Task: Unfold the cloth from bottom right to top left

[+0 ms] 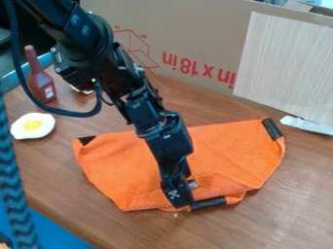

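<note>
Wooden table (299,194); hand (185,200) slants down at cloth (231,151).

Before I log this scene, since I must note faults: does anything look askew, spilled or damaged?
Nothing looks spilled or damaged. The orange cloth is uneven and wrinkled near the gripper, but that suits unfinished unfolding. The toy fried egg lies directly on the tabletop, slightly odd without a plate.

Orange cloth (236,151) with black corner patches, folded and rumpled on the brown tabletop (292,194).
</note>
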